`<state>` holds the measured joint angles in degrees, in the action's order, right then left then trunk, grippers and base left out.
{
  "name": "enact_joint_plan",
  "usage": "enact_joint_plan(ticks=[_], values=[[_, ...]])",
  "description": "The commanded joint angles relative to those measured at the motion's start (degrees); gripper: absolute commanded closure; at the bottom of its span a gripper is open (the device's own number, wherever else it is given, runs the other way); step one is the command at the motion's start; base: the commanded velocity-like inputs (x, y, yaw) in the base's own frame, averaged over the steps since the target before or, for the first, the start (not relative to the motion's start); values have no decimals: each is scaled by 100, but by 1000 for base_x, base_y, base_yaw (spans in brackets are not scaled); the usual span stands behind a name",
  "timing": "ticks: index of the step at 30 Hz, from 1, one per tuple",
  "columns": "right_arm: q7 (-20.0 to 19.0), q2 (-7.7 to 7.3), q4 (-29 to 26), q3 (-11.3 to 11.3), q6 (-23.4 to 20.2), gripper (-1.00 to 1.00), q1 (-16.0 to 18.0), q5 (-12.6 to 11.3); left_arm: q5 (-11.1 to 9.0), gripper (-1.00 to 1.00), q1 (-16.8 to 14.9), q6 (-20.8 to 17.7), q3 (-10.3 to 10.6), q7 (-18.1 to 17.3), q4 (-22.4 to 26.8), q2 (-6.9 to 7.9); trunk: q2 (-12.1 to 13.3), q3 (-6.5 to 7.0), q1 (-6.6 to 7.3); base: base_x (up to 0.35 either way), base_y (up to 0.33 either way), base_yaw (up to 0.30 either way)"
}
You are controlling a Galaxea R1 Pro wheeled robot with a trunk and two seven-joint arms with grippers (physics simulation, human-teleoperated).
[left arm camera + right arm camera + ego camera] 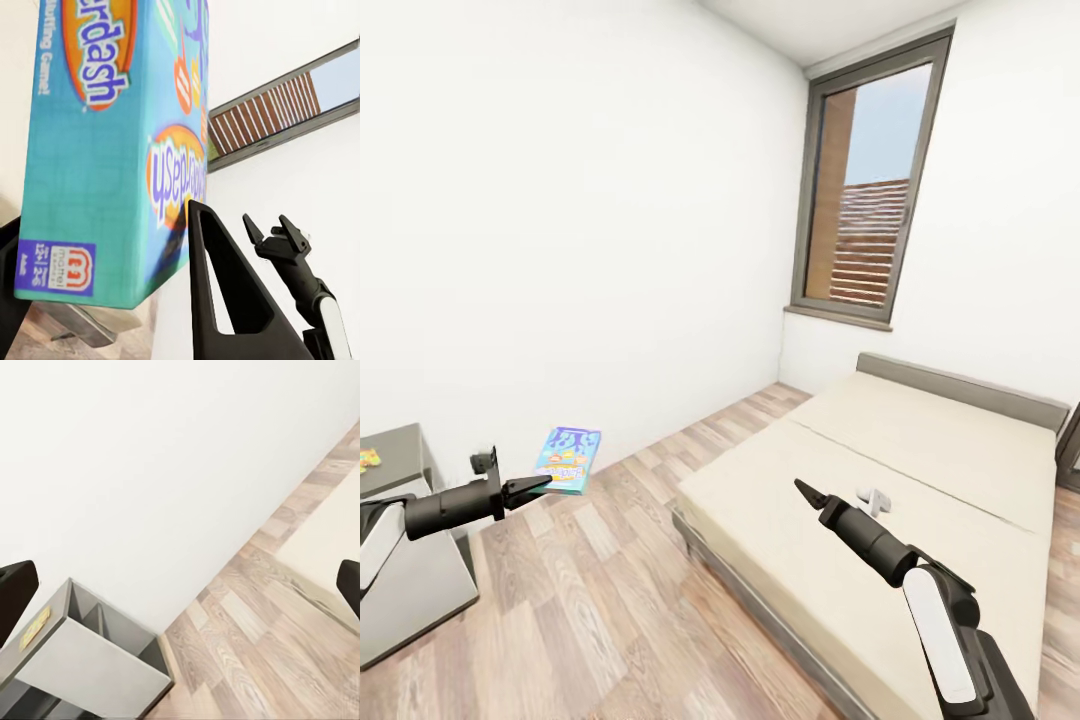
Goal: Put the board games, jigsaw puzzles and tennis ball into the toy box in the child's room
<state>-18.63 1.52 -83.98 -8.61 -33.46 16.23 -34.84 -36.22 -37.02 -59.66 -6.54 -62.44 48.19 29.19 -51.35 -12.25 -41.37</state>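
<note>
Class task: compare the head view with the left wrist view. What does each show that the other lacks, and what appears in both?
Head view alone: the corner of the desk at the left.
Left wrist view alone: the lettering on the blue board game, legible close up.
Both: that board game held by the left gripper, the right gripper empty, the window, the wood floor and part of the bed with its cream mattress.

Both arms share one build: a white, rounded forearm shell with a dark grey inset strip, then a matte black cylindrical wrist. The left hand (538,484) ends in slim black pointed fingers behind a flat black bracket. The right hand (802,489) tapers to black angular fingers (287,229) with notched tips.
</note>
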Motion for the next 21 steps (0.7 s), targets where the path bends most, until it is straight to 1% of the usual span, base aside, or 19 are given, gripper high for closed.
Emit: enact_joint_plan(ticks=[1, 7, 16, 21], values=[[-15, 6, -5, -18, -46, -100, 4, -22, -16, 100, -7, -34, -5, -21, -2, -1, 35, 10, 22, 0, 0, 285], [-12, 6, -4, -18, -46, -100, 3, -23, -16, 100, -7, -34, -5, -15, -2, -1, 276, 118, 153, 0, 0, 285], [-10, 6, -4, -18, -46, -100, 3, -23, -25, 100, 1, -30, -32, -15, -4, 11, 276, 118, 153, 11, 0, 284], [-22, 2, 7, -21, -46, -100, 3, -24, -64, 100, 17, -28, -55, -18, -10, 24, 276, 109, 153, 250, 0, 265]])
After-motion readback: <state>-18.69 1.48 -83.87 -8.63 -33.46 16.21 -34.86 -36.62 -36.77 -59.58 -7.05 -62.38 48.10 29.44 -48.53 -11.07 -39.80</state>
